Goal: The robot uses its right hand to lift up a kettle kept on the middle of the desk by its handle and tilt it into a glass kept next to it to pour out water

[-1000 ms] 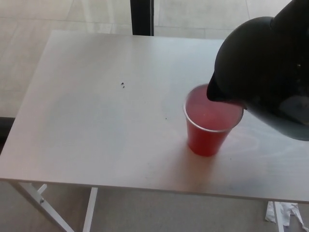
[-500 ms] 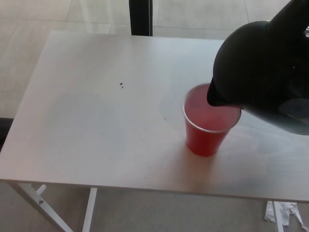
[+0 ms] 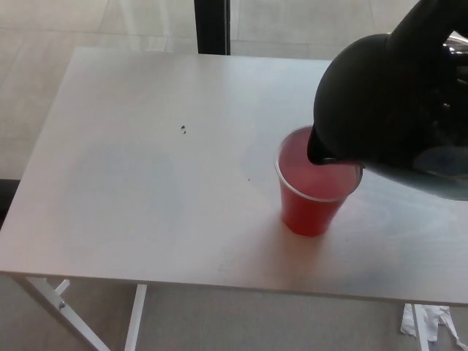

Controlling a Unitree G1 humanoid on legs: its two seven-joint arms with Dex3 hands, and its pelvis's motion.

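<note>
A black kettle [image 3: 380, 102] hangs tilted in the air at the right of the head view, its spout [image 3: 319, 151] dipping over the far rim of a red plastic cup [image 3: 314, 201]. The cup stands upright on the white desk [image 3: 146, 183], right of centre, and holds pale reddish liquid. My right hand [image 3: 439, 29] is out of view; only the kettle's handle shows at the top right. The handle is black like the rest of the kettle, so its outline blends in. No stream is visible at the spout. My left hand does not show.
A small dark speck [image 3: 184, 129] lies on the desk left of the cup. A black post [image 3: 212, 25] rises behind the far edge. White desk legs [image 3: 73, 314] show below the front edge, and crumpled white paper [image 3: 431, 322] lies on the floor at bottom right.
The kettle has shifted slightly left and tipped a little further, bringing the spout lower over the cup. The cup has stayed in place.
</note>
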